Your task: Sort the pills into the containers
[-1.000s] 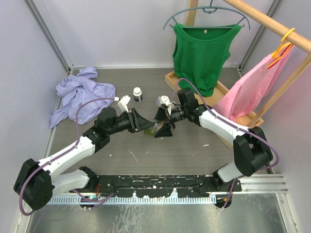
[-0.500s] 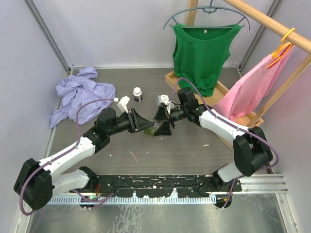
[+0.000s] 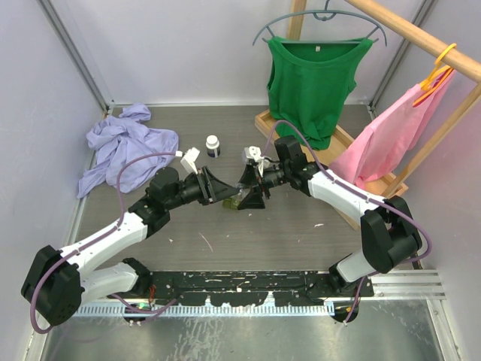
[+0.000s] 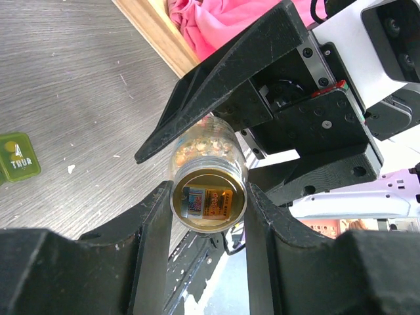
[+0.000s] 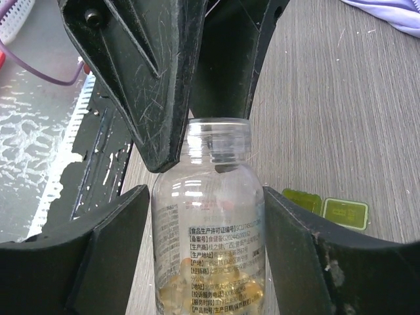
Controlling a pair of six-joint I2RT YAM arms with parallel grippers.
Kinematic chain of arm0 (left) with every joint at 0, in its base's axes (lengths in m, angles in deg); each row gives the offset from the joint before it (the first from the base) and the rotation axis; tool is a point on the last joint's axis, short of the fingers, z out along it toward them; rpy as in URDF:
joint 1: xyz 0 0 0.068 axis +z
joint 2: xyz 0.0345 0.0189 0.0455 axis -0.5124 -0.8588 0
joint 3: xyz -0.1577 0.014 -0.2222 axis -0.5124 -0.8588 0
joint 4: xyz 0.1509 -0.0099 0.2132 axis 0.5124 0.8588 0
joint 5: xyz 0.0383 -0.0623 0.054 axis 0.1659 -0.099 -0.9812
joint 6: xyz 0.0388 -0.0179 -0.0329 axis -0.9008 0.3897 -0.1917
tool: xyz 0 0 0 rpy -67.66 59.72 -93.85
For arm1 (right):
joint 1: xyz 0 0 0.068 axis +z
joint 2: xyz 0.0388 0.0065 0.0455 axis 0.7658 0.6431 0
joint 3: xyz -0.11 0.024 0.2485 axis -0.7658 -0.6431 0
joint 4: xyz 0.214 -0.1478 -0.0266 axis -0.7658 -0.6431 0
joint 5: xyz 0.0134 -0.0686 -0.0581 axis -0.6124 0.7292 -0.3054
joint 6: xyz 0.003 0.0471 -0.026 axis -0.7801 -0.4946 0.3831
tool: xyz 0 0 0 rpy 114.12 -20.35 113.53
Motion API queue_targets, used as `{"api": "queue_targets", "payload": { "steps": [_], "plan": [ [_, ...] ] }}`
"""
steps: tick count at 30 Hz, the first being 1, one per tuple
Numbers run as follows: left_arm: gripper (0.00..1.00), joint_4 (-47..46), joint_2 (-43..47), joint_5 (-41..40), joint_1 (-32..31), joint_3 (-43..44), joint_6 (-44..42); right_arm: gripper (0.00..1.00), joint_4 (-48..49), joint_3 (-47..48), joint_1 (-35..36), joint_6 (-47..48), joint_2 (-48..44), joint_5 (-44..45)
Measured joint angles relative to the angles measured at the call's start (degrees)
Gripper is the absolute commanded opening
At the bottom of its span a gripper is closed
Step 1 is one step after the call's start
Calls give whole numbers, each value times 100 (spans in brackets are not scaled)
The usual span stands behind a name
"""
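A clear pill bottle (image 5: 209, 223) hangs in the air between both arms above the middle of the table, with yellow pills (image 5: 210, 292) piled at its base end. My left gripper (image 4: 209, 197) is shut on the bottle's neck, and its open mouth (image 4: 209, 200) faces the left wrist camera. My right gripper (image 5: 207, 197) has its fingers (image 5: 115, 243) against both sides of the bottle's body. An olive green container (image 5: 325, 209) lies on the table below with its lid open. It also shows at the left edge as a green container (image 4: 16, 157).
A small dark bottle with a white cap (image 3: 213, 145) stands behind the grippers. A purple cloth (image 3: 124, 150) lies at the back left. A wooden rack (image 3: 297, 139) at the back right carries a green top (image 3: 312, 83) and a pink garment (image 3: 391, 143).
My right gripper's jaws have closed in a little around the bottle's body. Both arms and the bottle have stayed almost where they were.
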Motion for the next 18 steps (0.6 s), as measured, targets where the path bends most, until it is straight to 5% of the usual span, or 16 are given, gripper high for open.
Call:
{"api": "queue_targets", "payload": {
  "steps": [2,5,7,16,18],
  "plan": [
    [0,-2,0,0,0,-2,15,58,13,0,0,-15,0,2],
    [0,-9,0,2,0,-2,28,25,39,0,-2,-28,0,22],
    [20,-20,0,0,0,-2,46,2,46,0,-7,-50,0,20],
    [99,232,356,-146,0,-2,-190,1,24,0,-85,-98,0,-262],
    [98,431,697,-245,0,-2,-374,1,-63,11,-140,-50,0,-407]
  ]
}}
